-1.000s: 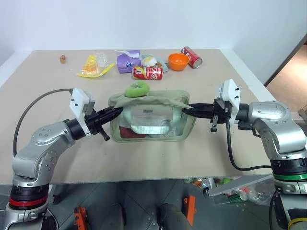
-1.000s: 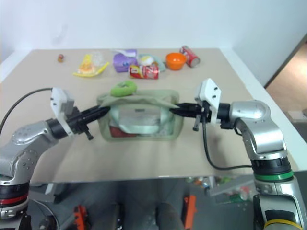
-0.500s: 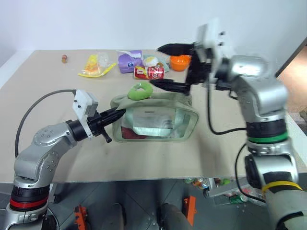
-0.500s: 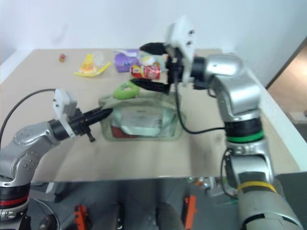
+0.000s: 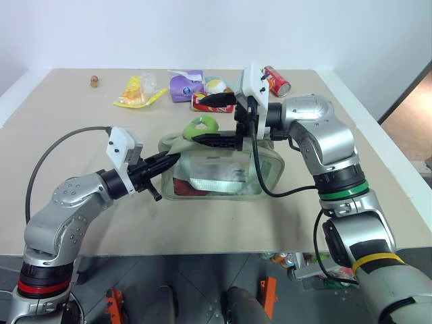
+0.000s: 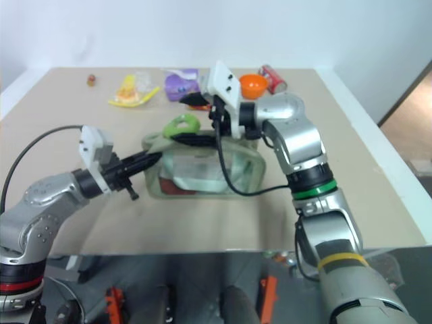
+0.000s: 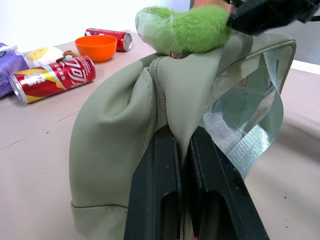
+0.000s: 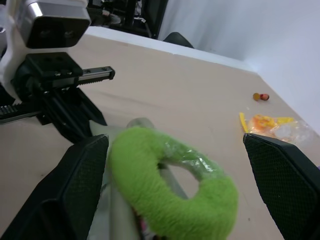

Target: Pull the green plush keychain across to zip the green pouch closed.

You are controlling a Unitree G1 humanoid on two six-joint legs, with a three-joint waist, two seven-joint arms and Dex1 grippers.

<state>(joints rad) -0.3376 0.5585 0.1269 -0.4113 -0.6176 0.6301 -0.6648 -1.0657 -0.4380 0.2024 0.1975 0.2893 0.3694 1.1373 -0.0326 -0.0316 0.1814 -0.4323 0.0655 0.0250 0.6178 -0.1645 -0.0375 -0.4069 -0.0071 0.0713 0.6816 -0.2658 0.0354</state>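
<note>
The green pouch [image 5: 217,167] stands mid-table, its clear window facing me. On its top near the left end lies the green plush keychain [image 5: 200,125], a fuzzy lime ring. My left gripper [image 5: 173,158] is shut on the fabric of the pouch's left end [image 7: 150,110]. My right gripper [image 5: 200,121] reaches in from the right and stands open, one finger above and one below the keychain [image 8: 170,195], not closed on it. The zipper's state along the top is hard to make out.
Along the table's far side lie a yellow wrapper [image 5: 135,94], a purple packet [image 5: 183,86], a red can [image 7: 50,79], an orange bowl [image 6: 253,84] and another red can [image 5: 277,81]. A small brown object [image 5: 94,82] sits far left.
My right gripper let go of the pouch's right end, opened, rose and swung left over the pouch to straddle the keychain. The left gripper kept its hold and place.
</note>
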